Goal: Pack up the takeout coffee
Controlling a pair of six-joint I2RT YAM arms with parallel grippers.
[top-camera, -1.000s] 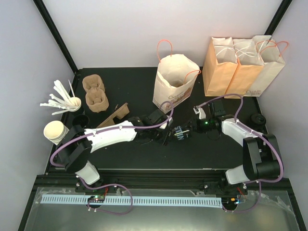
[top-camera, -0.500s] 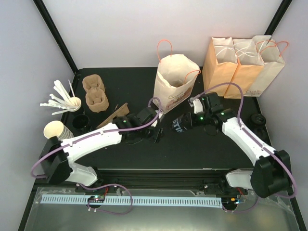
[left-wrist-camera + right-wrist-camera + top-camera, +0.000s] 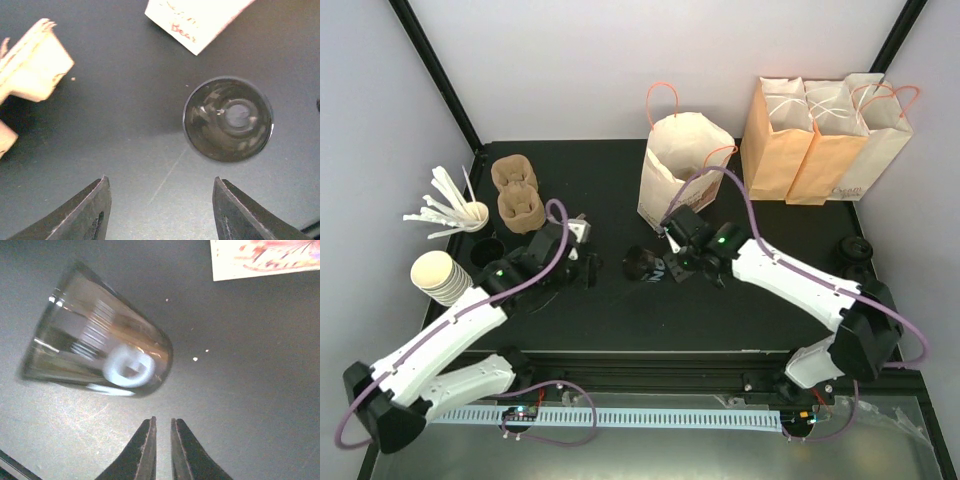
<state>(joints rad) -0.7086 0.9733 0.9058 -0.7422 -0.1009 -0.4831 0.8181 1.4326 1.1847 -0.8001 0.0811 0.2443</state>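
While the overhead view takes in both arms stretched over the black bench (image 3: 590,165), only the wrist cameras bring the fingers close. The left tool (image 3: 160,184) is released, its two dark wedge-shaped fingers wide apart with bare matte bench between them. The right tool (image 3: 161,442) is clenched on nothing, its slim tips almost touching. Just beyond those tips is the takeout coffee (image 3: 97,352), free of both tools. The right wrist shows its tapered, glossy black side with blurred white print, and it appears tipped on its side. From the left wrist the same cup is a shiny black disc with a rim and a small round centre, ahead and right of the fingers; whether that face is lid or base I cannot tell. From above, the cup sits between the two tools, towards the middle of the bench. The overhead camera best shows the rest. A stack of white paper cups (image 3: 432,275) sits at the left edge, with a cup of white stirrers (image 3: 460,208) and two moulded brown pulp carriers (image 3: 517,193) farther back. An open pale paper bag (image 3: 685,170) with thin pink handles stands behind the coffee. Three more upright paper bags (image 3: 825,140) fill the far right corner.
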